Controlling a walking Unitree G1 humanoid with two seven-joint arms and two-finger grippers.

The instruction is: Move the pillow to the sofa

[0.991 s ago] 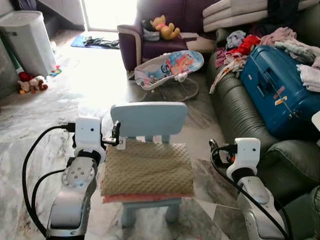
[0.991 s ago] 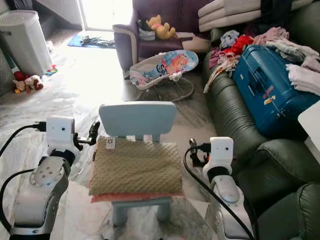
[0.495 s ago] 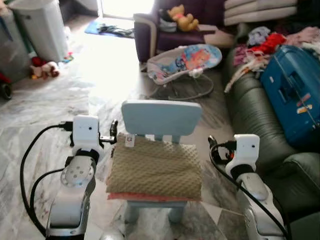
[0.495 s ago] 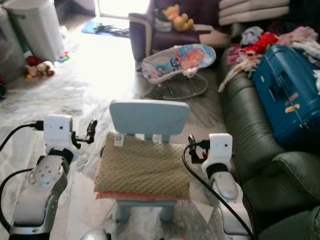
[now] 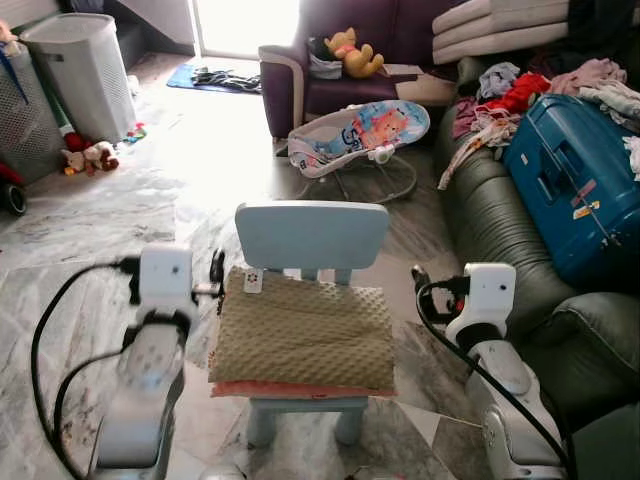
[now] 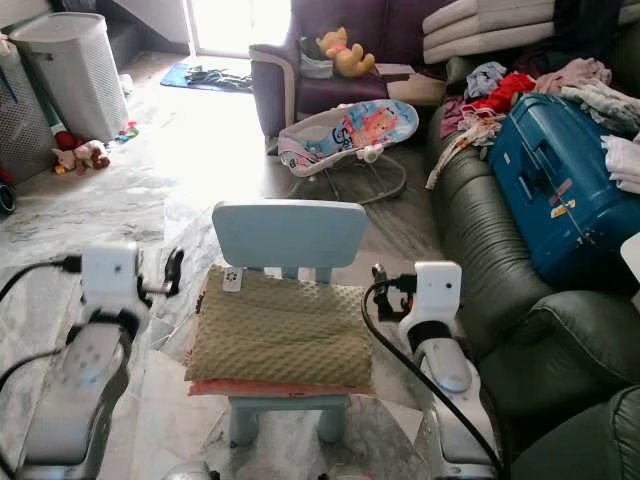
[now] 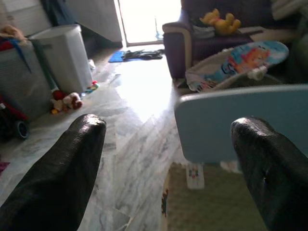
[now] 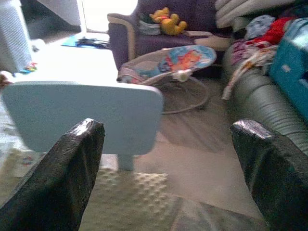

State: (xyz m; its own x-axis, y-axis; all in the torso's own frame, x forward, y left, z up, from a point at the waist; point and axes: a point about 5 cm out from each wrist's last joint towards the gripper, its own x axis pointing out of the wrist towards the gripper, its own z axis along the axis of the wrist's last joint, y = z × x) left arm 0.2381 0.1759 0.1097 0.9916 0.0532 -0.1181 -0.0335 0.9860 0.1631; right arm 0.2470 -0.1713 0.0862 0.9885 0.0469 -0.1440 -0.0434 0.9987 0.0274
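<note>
A small white care tag (image 5: 253, 282) stuck up from the pillow's back-left corner, printed with something too tiny to read, and the blue suitcase (image 5: 575, 195) carried a couple of stickers whose writing could not be made out either. The pillow (image 5: 305, 335) itself was an olive-tan, dimpled, bumpy-textured cushion, roughly square, lying flat on the seat of a small pale-blue chair (image 5: 311, 237) with a salmon-pink layer peeking out along its front edge (whether that was a second cushion or the pillow's underside, hard to say). It sat right up against the chair's backrest, with the dark green sofa (image 5: 500, 240) off to the robot's right, well apart from it and piled with clothes and that suitcase. The left tool (image 7: 168, 163) hovered just beside the pillow's left edge near the tagged corner, its two black fingers (image 7: 62, 178) spread wide with nothing between them, the chair back and pillow corner showing through the gap. The right tool (image 8: 166, 166) hung at the pillow's right side, fingers likewise parted and empty, looking across the backrest. Beyond the chair stood a colourful baby bouncer (image 5: 360, 135) on the marble floor (image 5: 90, 230), a purple armchair (image 5: 330, 75) with a yellow plush toy (image 5: 355, 52), and a white laundry hamper (image 5: 85, 75) at far left.
</note>
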